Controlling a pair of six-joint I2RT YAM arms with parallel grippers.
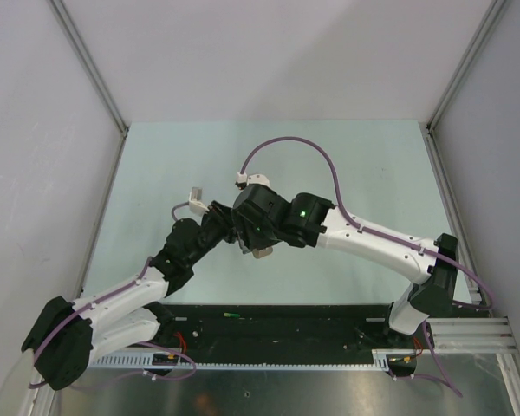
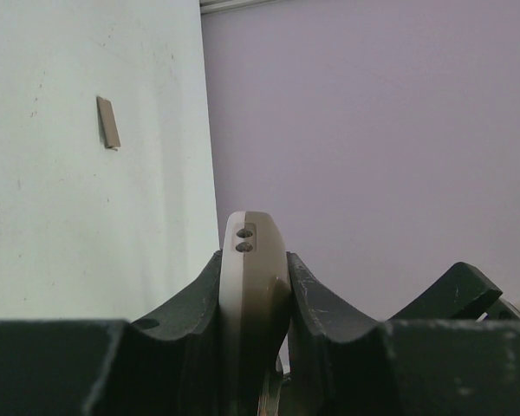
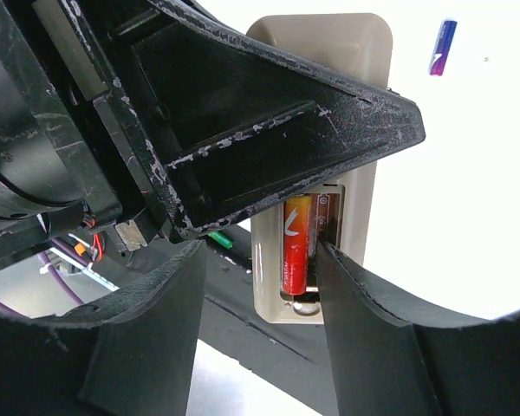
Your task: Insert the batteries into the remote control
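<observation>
**STATUS: REMOTE CLAMPED, ONE CELL SEATED**

1. Left tool [image 2: 254,299]: closed on the remote control [image 2: 254,269]. The handset stands edge-on between the two dark fingers [image 2: 199,303], with both pads against its faces.
2. Right tool [image 3: 258,250]: spread wide and holding nothing. Its fingers flank the open battery bay end of the remote. The right-hand finger sits just beside the bay edge; whether it touches cannot be told.
3. Red battery [image 3: 296,243]: seated lengthwise in the open bay.
4. Dark blue battery [image 3: 443,47]: lying on the pale surface [image 2: 69,217], well apart from the remote.
5. Green battery [image 1: 231,315]: lying on the dark strip [image 1: 312,334] between the arm bases.
6. Grey cover piece [image 2: 108,121]: flat on the surface, apart from both tools.
</observation>
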